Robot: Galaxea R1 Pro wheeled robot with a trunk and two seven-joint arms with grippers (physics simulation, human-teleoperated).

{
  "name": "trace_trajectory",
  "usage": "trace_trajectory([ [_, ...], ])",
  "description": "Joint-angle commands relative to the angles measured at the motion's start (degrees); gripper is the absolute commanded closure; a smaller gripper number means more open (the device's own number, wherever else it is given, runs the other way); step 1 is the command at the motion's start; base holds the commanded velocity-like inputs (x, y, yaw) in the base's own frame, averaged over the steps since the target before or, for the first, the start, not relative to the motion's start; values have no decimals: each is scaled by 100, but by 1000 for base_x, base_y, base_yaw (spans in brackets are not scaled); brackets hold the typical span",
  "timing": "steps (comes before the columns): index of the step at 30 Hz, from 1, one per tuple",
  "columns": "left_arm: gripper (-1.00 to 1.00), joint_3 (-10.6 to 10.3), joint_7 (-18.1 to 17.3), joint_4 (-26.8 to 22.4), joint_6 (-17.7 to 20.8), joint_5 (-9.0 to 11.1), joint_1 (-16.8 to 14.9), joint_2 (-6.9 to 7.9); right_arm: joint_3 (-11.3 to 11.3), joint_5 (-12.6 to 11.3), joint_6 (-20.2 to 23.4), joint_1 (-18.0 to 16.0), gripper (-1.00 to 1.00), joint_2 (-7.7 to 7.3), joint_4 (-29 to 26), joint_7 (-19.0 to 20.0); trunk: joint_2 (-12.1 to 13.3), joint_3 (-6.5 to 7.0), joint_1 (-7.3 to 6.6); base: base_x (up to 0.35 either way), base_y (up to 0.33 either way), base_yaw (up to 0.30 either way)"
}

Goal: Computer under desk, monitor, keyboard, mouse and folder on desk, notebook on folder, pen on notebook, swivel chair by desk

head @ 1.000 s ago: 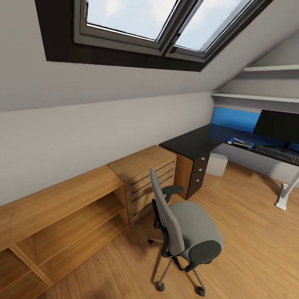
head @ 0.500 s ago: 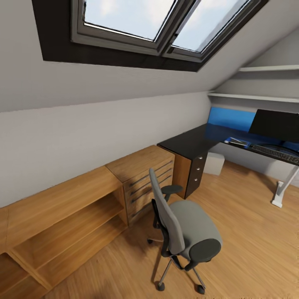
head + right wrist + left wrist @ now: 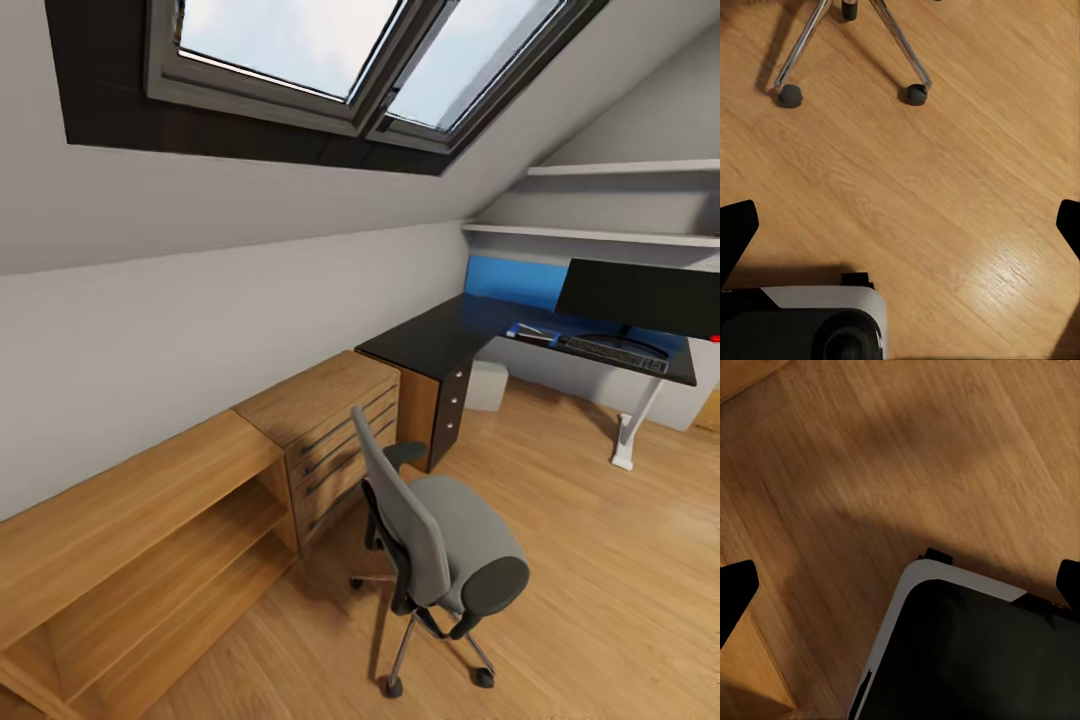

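Note:
The swivel chair (image 3: 441, 541), grey with black armrests, stands on the wood floor with an empty seat, well apart from the black desk (image 3: 432, 342). On the desk's far wing are the monitor (image 3: 640, 296), the keyboard (image 3: 612, 352) in front of it, and a small blue and dark flat stack (image 3: 531, 334), too small to tell apart. The grey computer (image 3: 487, 385) sits under the desk. My left gripper (image 3: 900, 589) is open over bare floor. My right gripper (image 3: 900, 229) is open too, with the chair's casters (image 3: 916, 93) beyond it.
A wooden drawer chest (image 3: 330, 420) and a low wooden shelf unit (image 3: 130, 540) line the sloped wall left of the chair. A skylight (image 3: 330, 50) is overhead. Wall shelves (image 3: 620, 235) hang above the desk. My own base (image 3: 967, 660) shows below the left gripper.
The whole head view has shifted, so the camera has moved: the desk and monitor now sit further left and look smaller. The chair and desk things have not moved.

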Motion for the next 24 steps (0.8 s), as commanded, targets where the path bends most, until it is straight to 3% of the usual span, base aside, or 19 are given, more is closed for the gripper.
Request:
trace_trajectory([
  [1, -100, -48, 41, -8, -5, 3, 1, 1, 48, -2, -10, -6, -100, 5, 12, -40, -12, -9, 4, 60, 301, -261],
  [16, -100, -48, 41, -8, -4, 2, 2, 1, 48, -2, -8, -6, -100, 5, 12, -38, -12, 47, 4, 166, 291, -261],
  [24, -100, -48, 41, -7, 4, 4, 2, 1, 48, -2, -7, -6, -100, 5, 12, -38, -12, 82, 4, 126, 92, -261],
])
